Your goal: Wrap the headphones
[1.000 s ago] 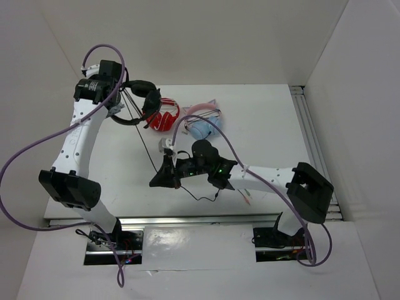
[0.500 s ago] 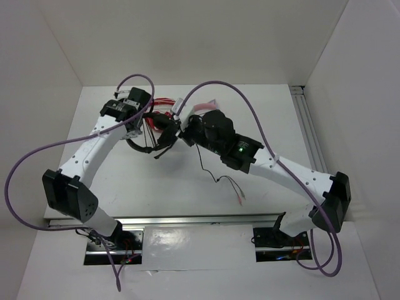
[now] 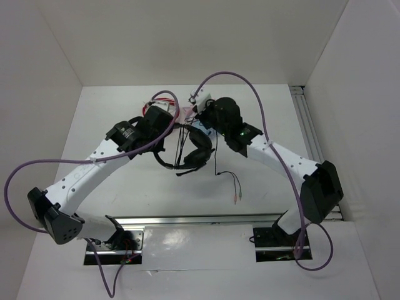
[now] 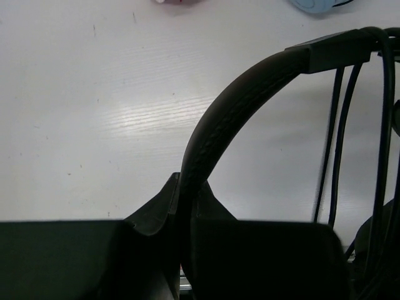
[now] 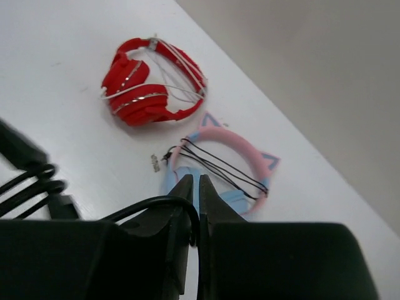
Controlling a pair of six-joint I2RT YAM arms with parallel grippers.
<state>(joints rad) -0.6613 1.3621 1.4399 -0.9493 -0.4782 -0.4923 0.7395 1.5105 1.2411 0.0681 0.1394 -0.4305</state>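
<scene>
Pinching the headband [image 4: 240, 90] of the headphones [image 3: 197, 156], the left gripper [image 4: 187, 187] is clamped tight, holding them over the middle of the table [image 3: 112, 119]. Just to the right, the right gripper [image 5: 195, 184] has its jaws narrow on the thin black cable [image 5: 153, 203]. The coloured plugs [image 3: 236, 199] lie toward the near edge. A red headset [image 5: 147, 87] and a cat-ear headset [image 5: 234, 156] lie by the far edge.

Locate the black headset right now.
Top view: the headphones are mid-table, headband clamped in the left hand, right hand just beyond them; the red headphones lie behind.
</scene>
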